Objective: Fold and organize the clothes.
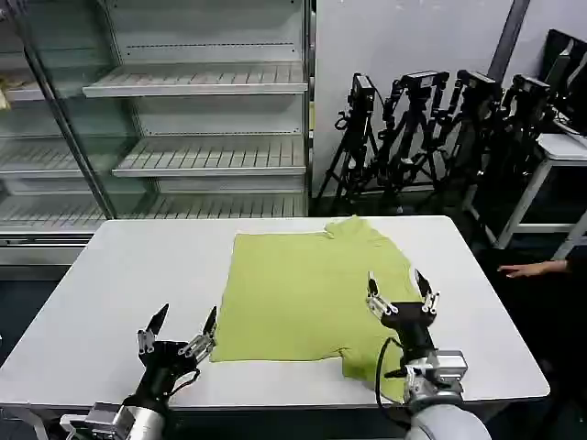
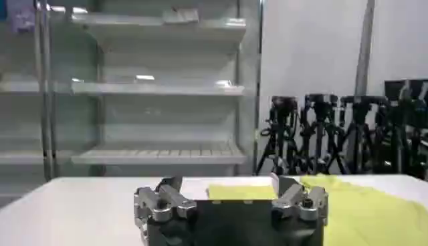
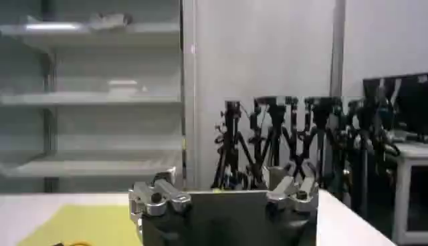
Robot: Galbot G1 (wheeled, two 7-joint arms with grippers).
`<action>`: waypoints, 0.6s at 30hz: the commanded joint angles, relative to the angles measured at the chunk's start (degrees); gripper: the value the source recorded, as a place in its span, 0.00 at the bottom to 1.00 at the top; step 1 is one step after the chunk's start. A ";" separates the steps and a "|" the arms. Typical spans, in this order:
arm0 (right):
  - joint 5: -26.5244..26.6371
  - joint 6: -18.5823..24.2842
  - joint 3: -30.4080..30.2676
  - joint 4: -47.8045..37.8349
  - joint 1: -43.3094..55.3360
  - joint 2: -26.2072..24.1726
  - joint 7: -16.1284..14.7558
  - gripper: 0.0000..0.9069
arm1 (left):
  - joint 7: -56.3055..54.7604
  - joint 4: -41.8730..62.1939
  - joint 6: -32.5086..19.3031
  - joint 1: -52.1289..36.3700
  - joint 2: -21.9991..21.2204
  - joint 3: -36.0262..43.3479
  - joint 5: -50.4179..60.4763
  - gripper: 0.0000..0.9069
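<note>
The clothes, a lime T-shirt [image 1: 303,293], lie spread on the white table [image 1: 138,275], not folded, with a bunched part at the far right and a sleeve lying flat at the near right. My left gripper [image 1: 183,323] is open near the table's front, just left of the shirt's near left corner, with nothing between its fingers. My right gripper [image 1: 400,291] is open above the shirt's near right part, holding nothing. The left wrist view shows the shirt [image 2: 348,207] ahead of the left gripper [image 2: 227,190]. A strip of shirt [image 3: 80,224] lies beside the right gripper [image 3: 224,184].
Empty metal shelves [image 1: 202,119] stand behind the table. Several camera tripods [image 1: 431,128] crowd the back right. A person's hand [image 1: 532,269] rests past the table's right edge. Bare tabletop lies left of the shirt.
</note>
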 commanded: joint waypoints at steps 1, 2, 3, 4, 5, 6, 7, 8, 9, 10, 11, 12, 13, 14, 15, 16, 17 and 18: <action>2.39 -2.47 4.94 2.86 -11.73 -1.40 -0.74 1.00 | -0.11 1.24 8.53 -0.50 1.83 0.36 -0.86 1.00; 2.41 -2.57 5.33 2.80 -12.80 -1.19 -0.65 1.00 | -0.13 1.77 9.11 -0.78 2.17 0.47 -1.45 1.00; 2.40 -2.77 5.53 2.69 -13.36 -1.03 -0.48 1.00 | -0.15 2.22 9.61 -1.14 2.41 0.53 -1.62 1.00; 2.39 -2.95 5.68 2.46 -13.82 -0.80 -0.37 1.00 | -0.20 2.67 10.06 -1.47 2.80 0.78 -1.95 1.00; 2.42 -3.10 5.72 2.09 -14.29 -0.68 -0.33 1.00 | -0.39 3.22 10.45 -1.90 3.02 1.01 -2.13 1.00; 2.41 -3.20 5.72 1.93 -14.44 -0.63 -0.29 1.00 | -0.60 3.82 11.21 -2.09 3.21 1.16 -2.20 1.00; 2.39 -3.26 5.59 1.19 -14.58 -0.47 -0.13 1.00 | -0.72 4.28 11.83 -2.75 3.42 1.53 -2.26 1.00; 2.32 -3.28 5.39 0.75 -14.58 -0.31 -0.03 1.00 | -0.76 4.99 12.51 -3.14 3.66 1.83 -2.41 1.00; 2.29 -3.33 5.28 0.54 -14.57 -0.25 0.02 1.00 | -0.78 5.41 13.33 -3.29 3.83 2.03 -2.43 1.00; 2.30 -3.53 5.01 0.16 -14.47 -0.06 0.22 1.00 | -0.84 5.69 14.10 -3.59 4.03 2.36 -2.43 1.00; 2.30 -3.67 4.90 0.08 -14.45 0.05 0.24 1.00 | -0.85 6.08 14.56 -3.76 4.18 2.63 -2.43 1.00; 2.28 -3.76 4.58 -0.04 -14.47 0.18 0.34 1.00 | -1.01 6.53 14.86 -3.95 4.26 2.87 -2.41 1.00; 2.17 -3.85 4.33 -0.04 -14.57 0.34 0.40 1.00 | -1.15 6.85 15.45 -4.09 4.32 3.01 -2.40 1.00; 2.06 -3.89 3.95 0.01 -14.73 0.50 0.47 1.00 | -1.40 7.11 15.45 -4.15 4.44 3.24 -2.37 1.00; 1.99 -3.91 3.53 0.08 -14.97 0.62 0.52 1.00 | -1.58 7.62 15.45 -4.36 4.47 3.39 -2.32 1.00; 1.72 -3.89 3.10 0.16 -15.33 0.76 0.57 1.00 | -1.80 7.93 15.48 -4.50 4.50 3.65 -2.28 1.00; 1.35 -3.82 2.53 0.23 -15.76 0.92 0.58 1.00 | -1.96 7.93 15.48 -4.61 4.50 3.77 -2.27 1.00; 1.02 -3.66 2.09 0.26 -16.22 1.04 0.56 1.00 | -2.04 8.43 15.48 -4.75 4.49 3.98 -2.24 1.00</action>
